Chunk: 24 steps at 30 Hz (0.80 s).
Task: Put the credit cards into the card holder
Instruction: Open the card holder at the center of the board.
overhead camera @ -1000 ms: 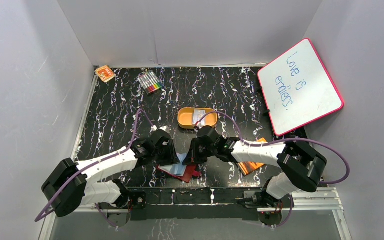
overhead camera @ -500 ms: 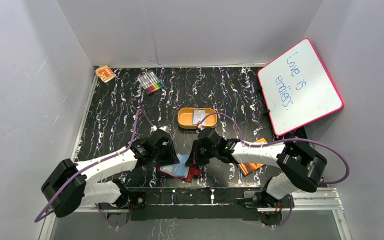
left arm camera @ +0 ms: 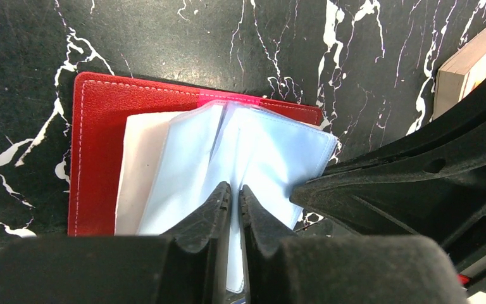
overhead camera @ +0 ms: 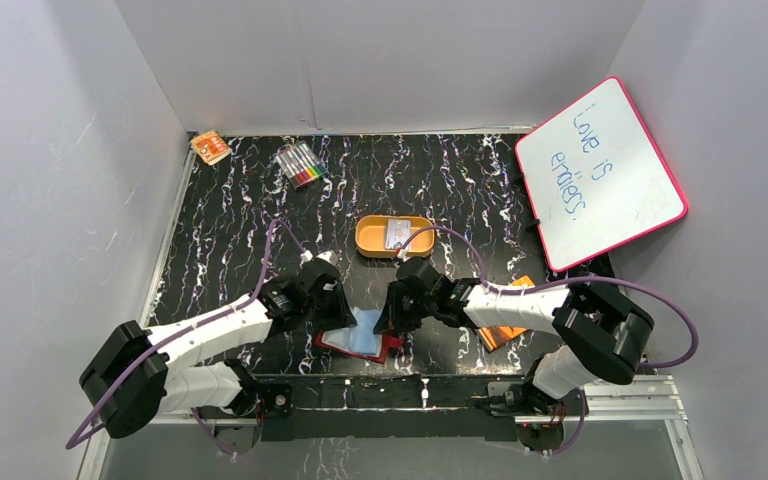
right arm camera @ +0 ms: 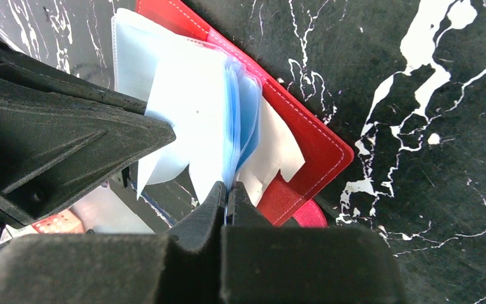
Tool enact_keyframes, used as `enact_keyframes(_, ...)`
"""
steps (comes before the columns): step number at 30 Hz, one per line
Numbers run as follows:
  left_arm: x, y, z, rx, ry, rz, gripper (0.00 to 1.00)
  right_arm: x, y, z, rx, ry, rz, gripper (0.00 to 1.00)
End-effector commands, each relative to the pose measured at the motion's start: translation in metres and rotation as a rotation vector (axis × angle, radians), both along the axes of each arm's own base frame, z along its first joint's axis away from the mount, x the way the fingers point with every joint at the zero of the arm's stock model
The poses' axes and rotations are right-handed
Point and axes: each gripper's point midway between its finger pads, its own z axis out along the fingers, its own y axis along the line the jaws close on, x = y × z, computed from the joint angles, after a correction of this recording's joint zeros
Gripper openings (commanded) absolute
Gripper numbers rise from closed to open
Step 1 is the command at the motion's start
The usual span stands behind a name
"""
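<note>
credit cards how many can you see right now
1 that I can make out: a pale credit card lying in the orange tin. More may be stacked under it or hidden inside the card holder's pockets.

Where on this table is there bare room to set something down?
Bare: the left side, in front of the markers and left of the tin; also between tin and whiteboard. Crowded: near centre, where left tool and right tool meet over the card holder, booklet alongside.

My right arm (overhead camera: 510, 305) hides much of the orange booklet (overhead camera: 498, 336), and the pale thing (overhead camera: 397, 234) in the orange tin (overhead camera: 370, 240), perhaps a card, is too small to tell.
</note>
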Motion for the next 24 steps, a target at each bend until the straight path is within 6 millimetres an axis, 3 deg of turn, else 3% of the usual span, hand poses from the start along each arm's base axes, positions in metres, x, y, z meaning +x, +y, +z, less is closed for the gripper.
enact_keyframes(1, -0.003, 0.003, 0.002, 0.003, -0.003, -0.001, 0.06, 0.004, -0.005, -0.007, -0.034, -0.013, -0.008, 0.0)
enact_keyframes(5, -0.003, 0.004, -0.001, 0.013, 0.006, 0.004, 0.0, 0.004, -0.009, -0.01, -0.062, -0.014, -0.005, 0.0)
enact_keyframes(13, -0.003, 0.003, -0.003, 0.018, 0.032, 0.029, 0.0, 0.002, -0.026, -0.007, -0.116, -0.063, 0.025, 0.42)
enact_keyframes(18, -0.002, 0.001, -0.004, 0.022, 0.059, 0.049, 0.0, 0.007, -0.037, 0.013, -0.109, -0.183, 0.057, 0.61)
enact_keyframes(24, 0.0, -0.004, 0.0, 0.009, 0.08, 0.083, 0.0, 0.003, -0.022, 0.045, -0.017, -0.357, 0.147, 0.65)
